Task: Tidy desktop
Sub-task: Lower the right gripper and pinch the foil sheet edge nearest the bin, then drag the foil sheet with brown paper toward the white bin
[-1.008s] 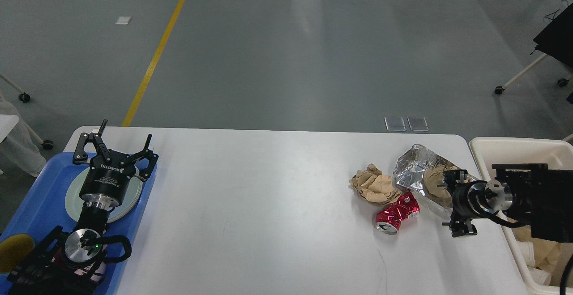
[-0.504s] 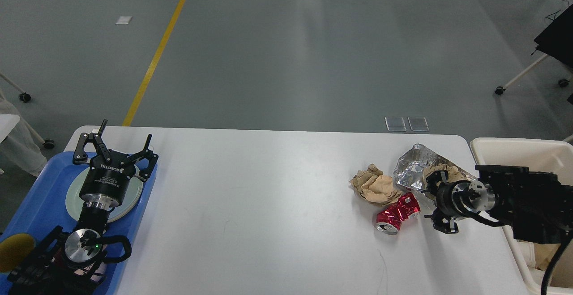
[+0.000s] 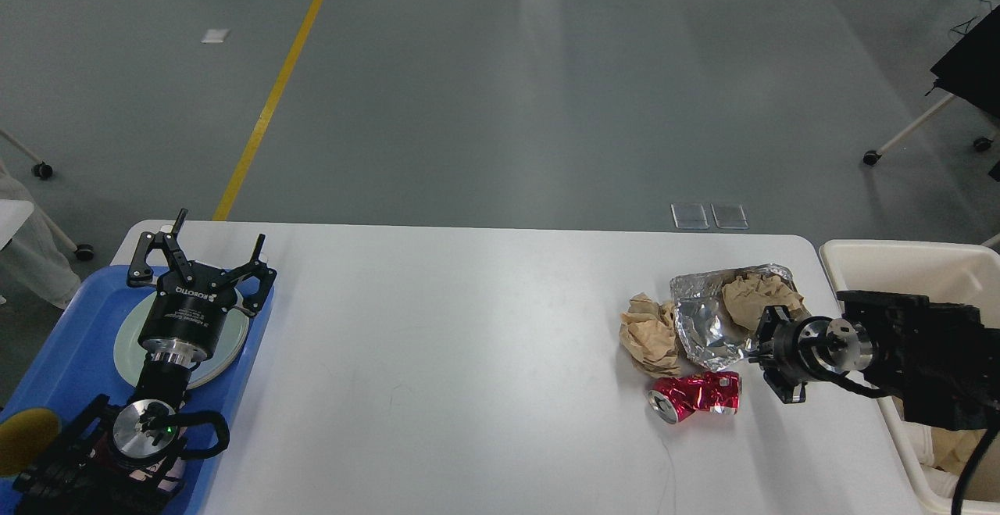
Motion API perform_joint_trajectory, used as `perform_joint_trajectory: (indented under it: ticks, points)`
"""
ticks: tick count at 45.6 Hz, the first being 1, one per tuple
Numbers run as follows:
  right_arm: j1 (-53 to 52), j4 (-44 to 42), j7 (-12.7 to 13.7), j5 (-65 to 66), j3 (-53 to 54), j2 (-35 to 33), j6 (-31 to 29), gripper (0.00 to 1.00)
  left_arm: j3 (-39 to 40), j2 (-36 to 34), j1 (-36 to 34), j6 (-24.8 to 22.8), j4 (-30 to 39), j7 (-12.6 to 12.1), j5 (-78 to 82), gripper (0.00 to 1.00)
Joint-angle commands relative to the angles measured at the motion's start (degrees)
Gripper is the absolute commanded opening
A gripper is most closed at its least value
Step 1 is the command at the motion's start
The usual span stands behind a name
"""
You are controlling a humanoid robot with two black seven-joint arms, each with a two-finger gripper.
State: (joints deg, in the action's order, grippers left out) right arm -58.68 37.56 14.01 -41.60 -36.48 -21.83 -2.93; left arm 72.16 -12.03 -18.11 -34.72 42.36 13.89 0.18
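Grey floor with yellow line (image 3: 269, 101) behind white desktop (image 3: 469, 343). Left gripper (image 3: 205, 253) being held spread open over blue tray (image 3: 70, 351). Right gripper (image 3: 769, 347) seen end-on, grip possibly unclear; foil wrapper (image 3: 707, 320) touching it, crushed red can (image 3: 695, 405) just below-left, desktop lying beneath.

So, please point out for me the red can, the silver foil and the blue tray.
red can (image 3: 698, 395), head view, on its crushed side wall.
silver foil (image 3: 707, 327), head view, on its shiny middle.
blue tray (image 3: 74, 351), head view, on its bare floor, left of the plate.
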Motion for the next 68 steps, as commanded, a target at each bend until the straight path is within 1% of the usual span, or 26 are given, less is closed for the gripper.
perform_joint_trajectory:
  ticks: [1, 18, 23, 33, 36, 43, 44, 49, 55, 57, 59, 63, 68]
  points:
    - [-0.12, -0.47, 0.32, 1.78, 0.01, -0.23, 0.38, 0.0, 0.0, -0.01, 0.0, 0.0, 0.0, 0.0, 0.0, 0.97]
    - [-1.61, 0.24, 0.5, 2.31, -0.43, -0.41, 0.21, 0.0, 0.0, -0.01, 0.0, 0.0, 0.0, 0.0, 0.0, 0.97]
    - [-3.72, 3.13, 1.81, 3.1, -1.05, -2.33, 0.21, 0.0, 0.0, -0.01, 0.0, 0.0, 0.0, 0.0, 0.0, 0.97]
    - [-9.78, 9.37, 3.31, 7.93, -3.24, -6.64, 0.03, 0.0, 0.0, -0.01, 0.0, 0.0, 0.0, 0.0, 0.0, 0.97]
    - [-12.67, 11.13, 3.75, 8.02, -6.22, -7.17, -0.49, 0.0, 0.0, -0.01, 0.0, 0.0, 0.0, 0.0, 0.0, 0.97]
    - [-23.21, 19.74, 3.92, 9.6, -16.41, -7.35, -2.07, 0.0, 0.0, -0.01, 0.0, 0.0, 0.0, 0.0, 0.0, 0.97]
    - [-27.15, 22.62, 3.84, 11.08, -20.52, -7.0, -2.95, 0.0, 0.0, 0.08, 0.0, 0.0, 0.0, 0.0, 0.0, 0.97]
    - [-38.15, 30.46, 3.22, 15.22, -31.0, -4.8, -7.16, 0.0, 0.0, -0.01, 0.0, 0.0, 0.0, 0.0, 0.0, 0.97]
    - [-50.55, 38.11, 2.7, 19.26, -41.64, -2.26, -15.77, 0.0, 0.0, -0.01, 0.0, 0.0, 0.0, 0.0, 0.0, 0.97]
    - [-54.32, 39.69, 1.73, 20.85, -44.72, -1.46, -18.67, 0.0, 0.0, -0.01, 0.0, 0.0, 0.0, 0.0, 0.0, 0.97]
    - [-57.41, 40.92, -0.2, 22.25, -47.53, -0.94, -21.49, 0.0, 0.0, -0.01, 0.0, 0.0, 0.0, 0.0, 0.0, 0.97]
    - [-62.16, 43.82, -6.69, 26.47, -51.93, 0.03, -27.72, 0.0, 0.0, -0.01, 0.0, 0.0, 0.0, 0.0, 0.0, 0.97]
    - [-66.03, 46.02, -14.96, 37.09, -53.61, 0.21, -34.49, 0.0, 0.0, -0.01, 0.0, 0.0, 0.0, 0.0, 0.0, 0.97]
